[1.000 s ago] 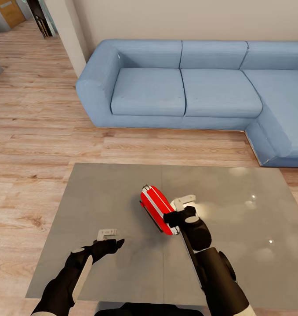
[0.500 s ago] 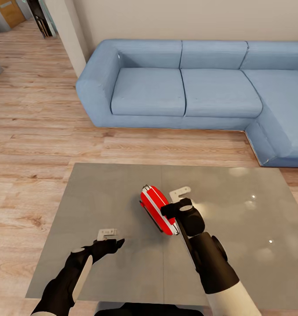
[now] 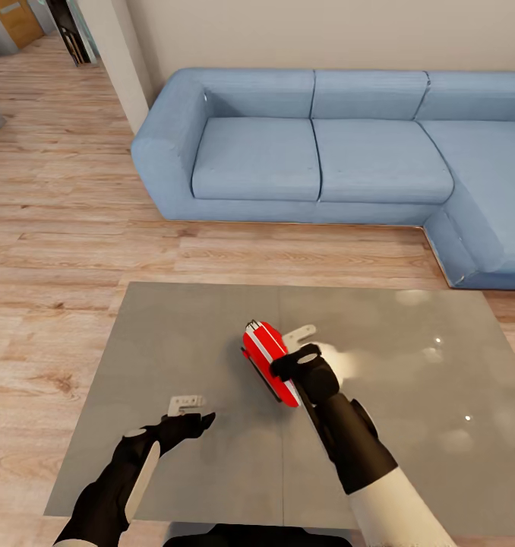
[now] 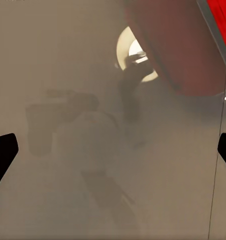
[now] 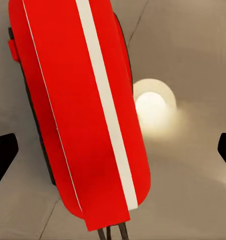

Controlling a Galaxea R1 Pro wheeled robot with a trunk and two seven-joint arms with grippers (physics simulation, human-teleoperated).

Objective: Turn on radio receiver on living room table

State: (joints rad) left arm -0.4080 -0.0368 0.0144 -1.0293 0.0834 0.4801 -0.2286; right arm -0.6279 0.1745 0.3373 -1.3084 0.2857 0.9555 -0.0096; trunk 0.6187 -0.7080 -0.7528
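Standing on edge near the middle of the glossy grey desk (image 3: pixel 197 334), the red radio receiver (image 3: pixel 270 361) shows its narrow top with the white band running along it. In the head view the right pincer (image 3: pixel 292 346) hangs directly above the radio's near end, its black wrist covering part of the red body and one pale bracket (image 3: pixel 299 333) jutting out just past the radio's right side. The right wrist view looks straight down on the radio receiver (image 5: pixel 78 115), which lies between the two dark fingertips at the picture's edges; those tips stand wide apart and touch nothing, so the pincer is released. A round bright reflection of a lamp (image 5: pixel 153 107) glows on the desk surface just beside the radio.

The left pincer (image 3: pixel 187 406) hovers low over the near left part of the desk, well apart from the radio, its dark fingertips likewise spread and holding nothing. Its wrist view takes in a corner of the radio receiver (image 4: pixel 220 12) and hazy reflections in the desk top.

Beyond the desk lie a light wood plank floor (image 3: pixel 52 228) and a blue L-shaped sofa (image 3: pixel 318 152) against the wall.
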